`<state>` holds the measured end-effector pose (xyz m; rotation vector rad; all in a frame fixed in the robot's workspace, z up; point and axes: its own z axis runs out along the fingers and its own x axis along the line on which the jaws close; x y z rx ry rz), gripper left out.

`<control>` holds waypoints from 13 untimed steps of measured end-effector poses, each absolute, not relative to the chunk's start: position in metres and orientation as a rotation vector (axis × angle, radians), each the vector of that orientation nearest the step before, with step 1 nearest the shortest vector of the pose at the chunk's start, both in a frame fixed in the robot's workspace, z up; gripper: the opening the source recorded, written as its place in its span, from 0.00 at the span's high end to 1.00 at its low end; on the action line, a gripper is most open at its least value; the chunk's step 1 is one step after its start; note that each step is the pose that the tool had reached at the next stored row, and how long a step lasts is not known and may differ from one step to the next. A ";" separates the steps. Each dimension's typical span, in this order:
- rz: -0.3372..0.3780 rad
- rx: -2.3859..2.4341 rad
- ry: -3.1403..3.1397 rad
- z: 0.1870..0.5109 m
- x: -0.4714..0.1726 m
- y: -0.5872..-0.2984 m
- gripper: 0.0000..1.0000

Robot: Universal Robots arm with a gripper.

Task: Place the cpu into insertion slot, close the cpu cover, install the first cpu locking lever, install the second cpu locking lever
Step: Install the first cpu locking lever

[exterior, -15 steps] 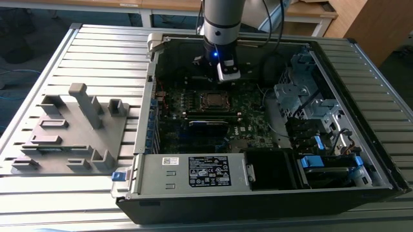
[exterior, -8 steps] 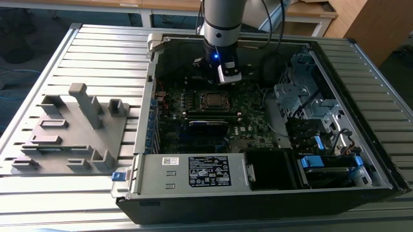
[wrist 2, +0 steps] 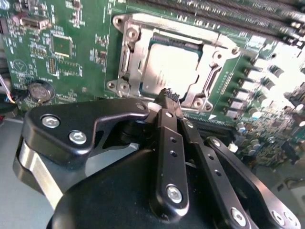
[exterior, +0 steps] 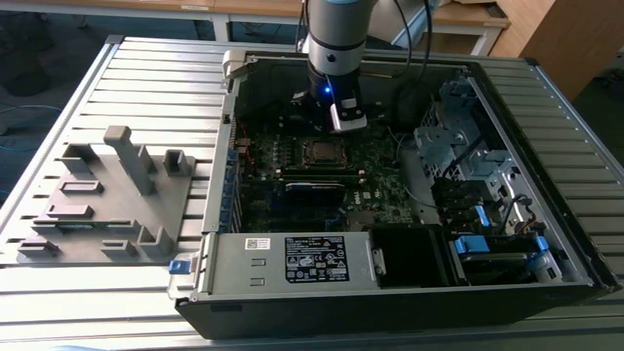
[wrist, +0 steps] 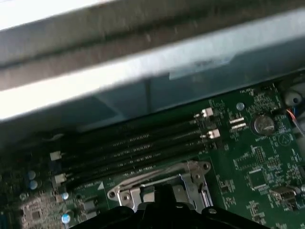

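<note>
The cpu (wrist 2: pixel 172 67), a dull silver square, lies in the insertion slot (exterior: pixel 320 151) on the green motherboard. The shiny cpu cover (wrist 2: pixel 136 57) lies flat around it, and the chip shows through the cover's window. A thin metal lever (wrist 2: pixel 190 29) runs along the far edge of the cover. My gripper (wrist 2: pixel 169 97) hangs just above the near edge of the socket, its black fingers (wrist 2: pixel 167 129) pressed together with nothing between them. In the exterior view the gripper (exterior: pixel 341 126) stands over the board just behind the socket. Its tip (wrist: pixel 164 191) and the cover (wrist: pixel 190 174) also show in the first wrist view.
The open computer case (exterior: pixel 229 69) lies on a slatted metal table. A grey drive cage (exterior: pixel 458 146) stands on the exterior view's right and a labelled power supply (exterior: pixel 292 259) at the front. Long black memory slots (wrist: pixel 133 148) run beside the socket. A grey fixture plate (exterior: pixel 107 197) sits on the exterior view's left.
</note>
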<state>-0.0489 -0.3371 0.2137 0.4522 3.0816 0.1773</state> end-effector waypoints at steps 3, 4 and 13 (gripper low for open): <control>0.177 0.447 3.082 0.214 -0.049 -0.343 0.89; 0.176 0.446 3.083 0.214 -0.049 -0.345 0.89; 0.150 0.443 3.082 0.215 -0.049 -0.351 0.89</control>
